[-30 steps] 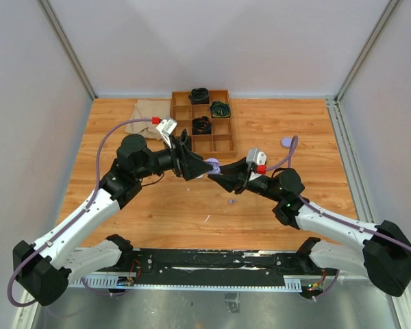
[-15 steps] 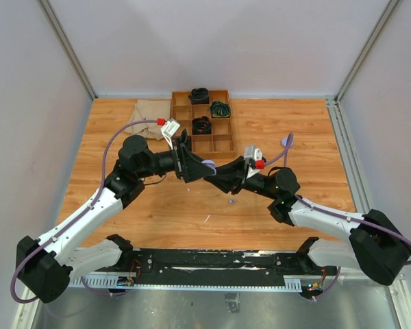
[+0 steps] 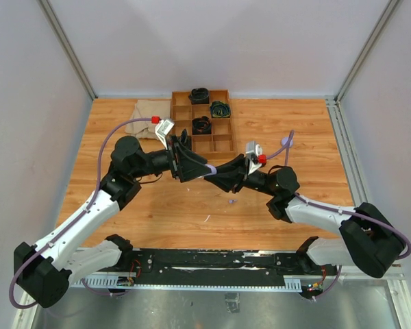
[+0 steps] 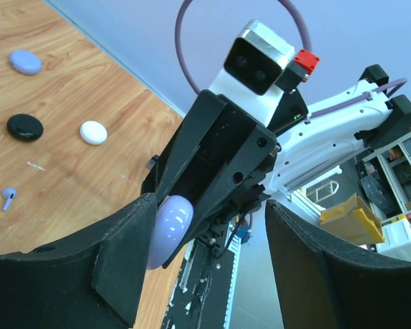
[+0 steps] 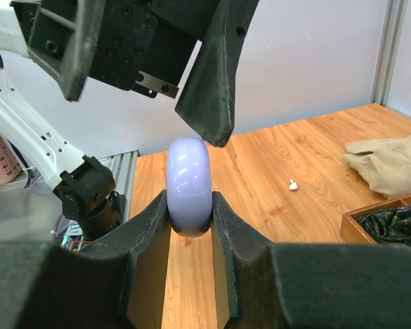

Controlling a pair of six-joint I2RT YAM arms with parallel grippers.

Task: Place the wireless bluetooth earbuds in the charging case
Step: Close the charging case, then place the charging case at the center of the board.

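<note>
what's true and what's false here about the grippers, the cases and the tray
1. The right gripper is shut on a lilac charging case. True.
2. That case rests on the table. False: it is held up in the air.
3. The left gripper is clamped on the case. False: its jaws stand open.
4. A black case and a white case lie on the table. True.
5. The wooden tray is empty. False: some compartments hold dark coiled items.
</note>
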